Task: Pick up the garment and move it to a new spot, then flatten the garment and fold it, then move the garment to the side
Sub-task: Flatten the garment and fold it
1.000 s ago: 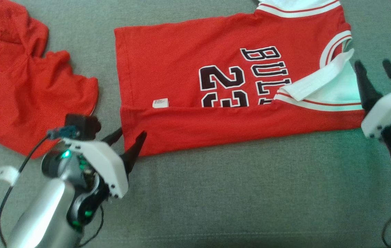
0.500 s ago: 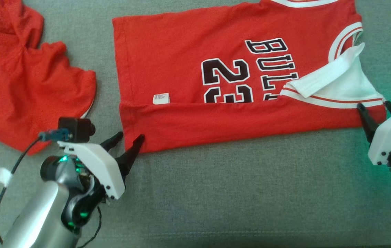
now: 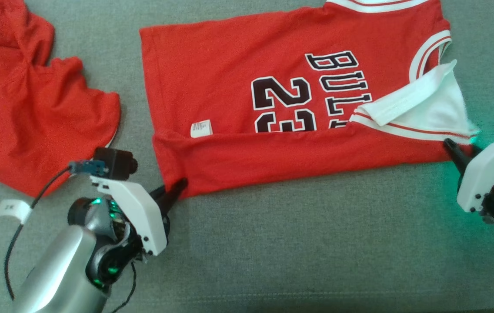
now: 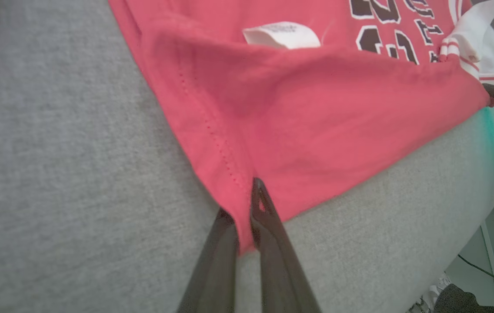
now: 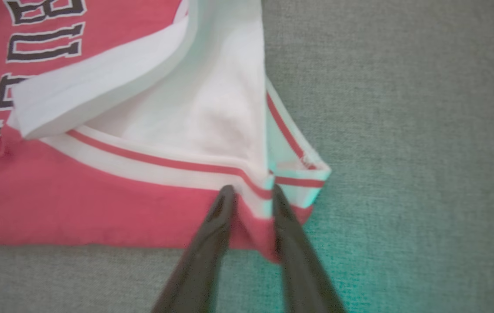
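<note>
The garment (image 3: pixel 238 95) is a red jersey with white trim and the number 23, lying flat with its near edge folded over. My left gripper (image 3: pixel 173 191) is shut on its near left corner; in the left wrist view the hem (image 4: pixel 229 169) is pinched between the fingers of my left gripper (image 4: pixel 245 208). My right gripper (image 3: pixel 458 152) is at the near right corner by the white armhole trim. In the right wrist view my right gripper (image 5: pixel 252 193) has its fingers on either side of a bunch of red and white fabric (image 5: pixel 255 217), closing on it.
A second red garment (image 3: pixel 34 117) lies crumpled at the far left. Everything rests on a grey fabric surface (image 3: pixel 316 243), with open room along the near side. A cable with a white tag (image 3: pixel 12 211) hangs from my left wrist.
From wide open, the left gripper has closed and the right is closing on the jersey's near corners. The right gripper first came in from beside the armhole to the corner. The near left corner has bunched slightly.
</note>
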